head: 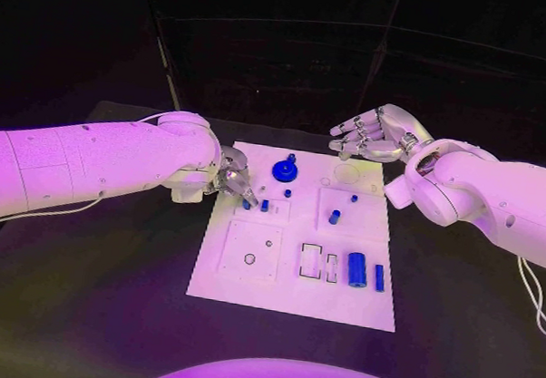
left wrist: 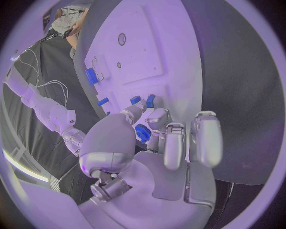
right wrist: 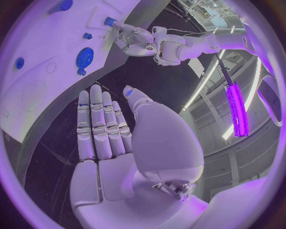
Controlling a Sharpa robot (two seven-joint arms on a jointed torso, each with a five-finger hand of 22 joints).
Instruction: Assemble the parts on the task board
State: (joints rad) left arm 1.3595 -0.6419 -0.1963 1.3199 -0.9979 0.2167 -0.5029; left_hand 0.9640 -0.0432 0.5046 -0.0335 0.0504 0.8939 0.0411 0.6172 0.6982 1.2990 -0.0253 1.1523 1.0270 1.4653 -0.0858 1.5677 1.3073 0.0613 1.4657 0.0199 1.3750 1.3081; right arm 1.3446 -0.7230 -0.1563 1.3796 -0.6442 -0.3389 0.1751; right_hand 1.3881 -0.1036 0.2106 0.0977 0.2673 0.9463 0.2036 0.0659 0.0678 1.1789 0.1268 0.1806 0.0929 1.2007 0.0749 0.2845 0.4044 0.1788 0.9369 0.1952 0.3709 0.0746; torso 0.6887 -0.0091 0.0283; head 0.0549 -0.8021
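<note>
The board lies in the middle of the table, and my left hand sits at its left edge, near the far left corner. The fingers of that hand reach down to a small blue peg standing just inside that edge; they look to touch or pinch it, but I cannot tell whether it is truly held. A second peg stands just beside it, toward the board's middle. The blue gear stands near the far edge, close to my left hand but apart from it.

My right hand hangs just past the board's far right corner, released, its fingers straight and side by side, holding nothing. It is well apart from every part. Below it, at that corner, the board bears a faint round recess.

Toward the right edge stand two more small pegs. Near the near right corner lie a cylinder and, just beside it, a thin pin.
</note>
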